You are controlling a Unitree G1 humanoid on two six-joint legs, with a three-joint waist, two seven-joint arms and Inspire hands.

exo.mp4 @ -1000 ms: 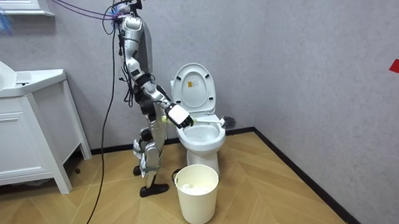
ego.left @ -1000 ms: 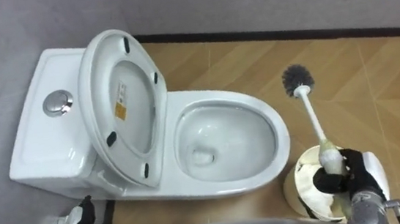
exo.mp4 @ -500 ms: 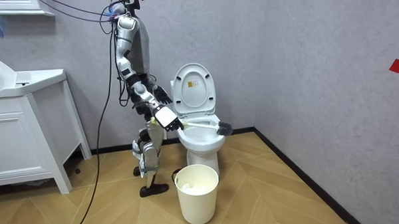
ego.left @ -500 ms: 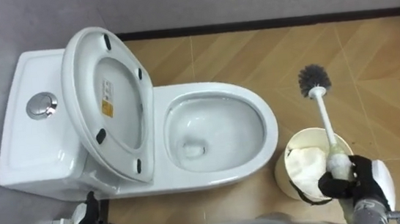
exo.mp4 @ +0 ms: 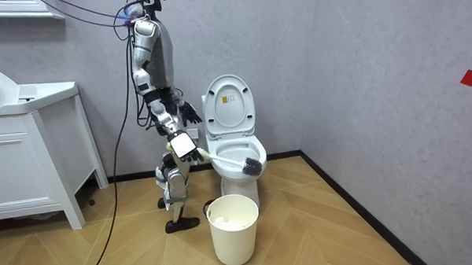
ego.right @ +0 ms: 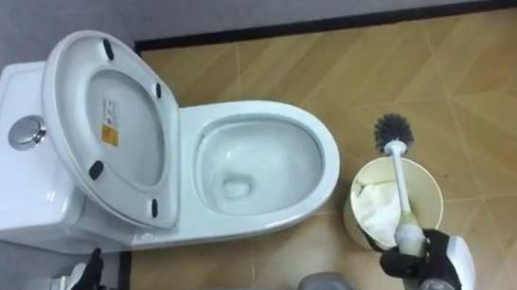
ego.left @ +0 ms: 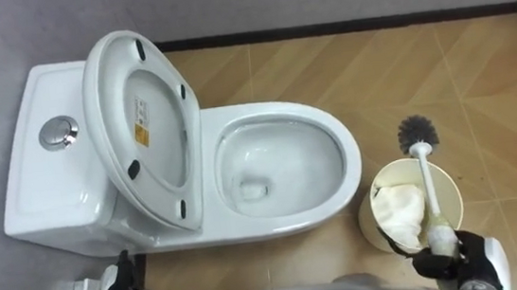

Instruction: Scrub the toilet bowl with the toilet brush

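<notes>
The white toilet (ego.left: 347, 170) stands against the wall with its seat and lid (ego.left: 147, 127) raised and its bowl open. My right hand (ego.left: 455, 261) is shut on the white handle of the toilet brush (ego.left: 430, 195) at the lower right. The brush points away from me, and its dark bristle head (ego.left: 418, 133) hangs over the floor just past the bin, to the right of the bowl. In the room view the brush head (exo.mp4: 253, 165) is in front of the bowl, above the bin. My left hand (ego.left: 125, 289) is idle at the lower left, fingers relaxed.
A cream waste bin (ego.left: 450, 184) with white paper inside stands on the wood floor right of the bowl, under the brush handle. The flush button (ego.left: 58, 133) sits on the tank. I stand beside the toilet; a white cabinet (exo.mp4: 32, 155) is at the room view's left.
My right hand has drawn the brush back and down. Its head moved from beyond the bowl's far side to in front of the bowl, above the bin. The eye view shifted slightly.
</notes>
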